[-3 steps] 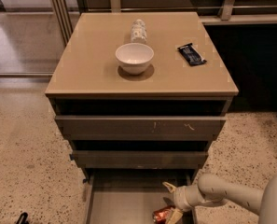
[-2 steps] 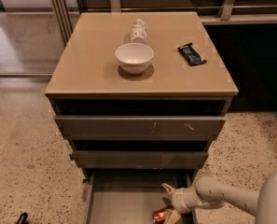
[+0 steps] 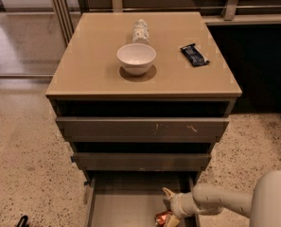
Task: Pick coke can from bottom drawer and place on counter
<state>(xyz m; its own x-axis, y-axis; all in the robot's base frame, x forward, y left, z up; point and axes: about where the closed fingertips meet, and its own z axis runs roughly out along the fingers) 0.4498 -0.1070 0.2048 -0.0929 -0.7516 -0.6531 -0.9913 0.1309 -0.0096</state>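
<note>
- Nearest me, the gripper (image 3: 170,208) is low inside the bottom drawer (image 3: 123,206), at its right side, right against the coke can (image 3: 162,218). It is open and does not have hold of the can yet.
- The can looks tipped rather than upright, close to the drawer's right wall. To my eye a shiny round can lying like that could roll or skid away if it is squeezed off-centre, and end up further back under the cabinet.
- If the hold is shallow, I'd expect the can to slip out on the lift and drop back into the tray or onto the speckled floor (image 3: 21,145).
- The middle drawer (image 3: 142,161) and the top drawer (image 3: 142,126) both jut out above the tray. A straight upward lift risks knocking the can or the arm against their fronts; it probably has to come out toward me first.
- Up on the counter (image 3: 90,67), the white bowl (image 3: 136,58) sits near the middle, with a dark snack bar (image 3: 194,55) to its right. A careless set-down could clip either one.
- Farthest back, the pale patterned can (image 3: 140,30) stands just behind the bowl; a long reach could topple it.
</note>
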